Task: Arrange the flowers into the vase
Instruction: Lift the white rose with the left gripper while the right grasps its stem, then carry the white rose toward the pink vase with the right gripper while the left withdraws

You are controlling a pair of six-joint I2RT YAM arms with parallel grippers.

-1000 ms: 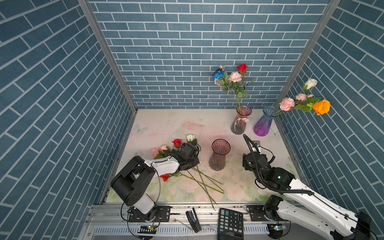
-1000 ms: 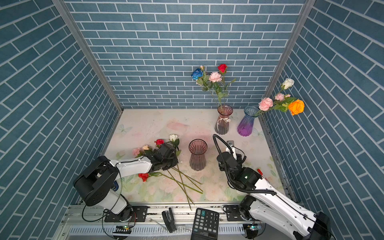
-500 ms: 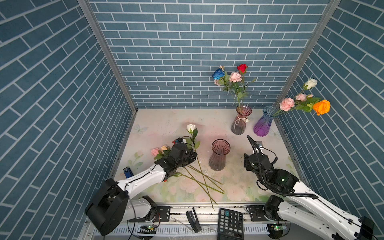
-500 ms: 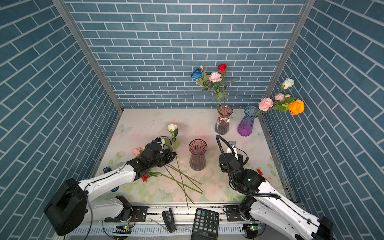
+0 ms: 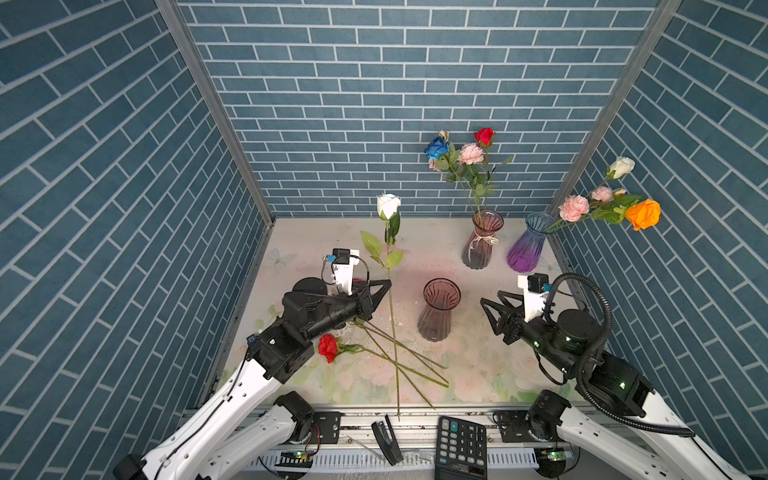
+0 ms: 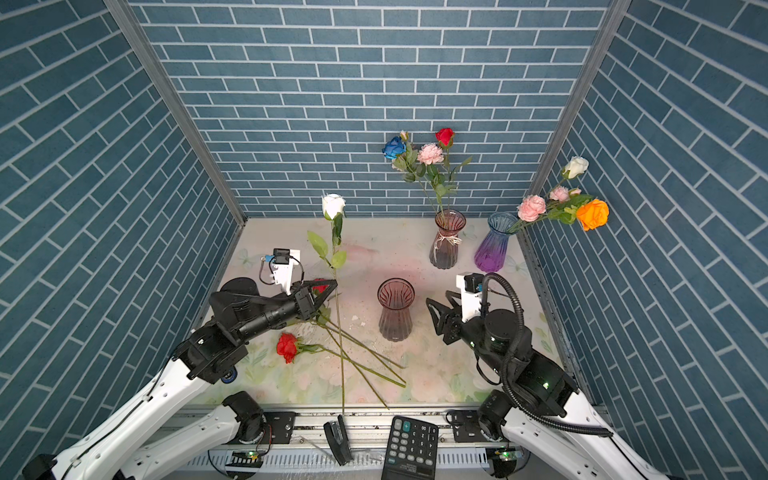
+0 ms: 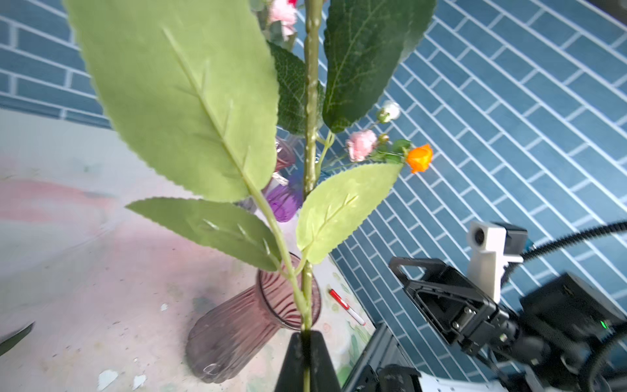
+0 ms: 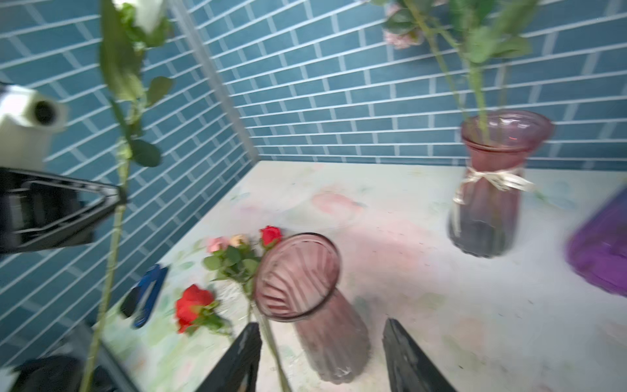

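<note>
Your left pincer (image 5: 387, 283) is closed on the white rose (image 5: 388, 205) stem, held upright | your right pincer (image 5: 490, 296) has jaws apart, holds nothing, near the mauve vase (image 5: 438, 309)

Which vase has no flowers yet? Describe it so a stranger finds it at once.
On the floral-print table, two vases stand near the back wall and a third stands alone nearer the front, about mid-table. That mauve ribbed glass vase is the only empty one; the twine-tied pink vase and the purple vase both hold flowers.
</note>
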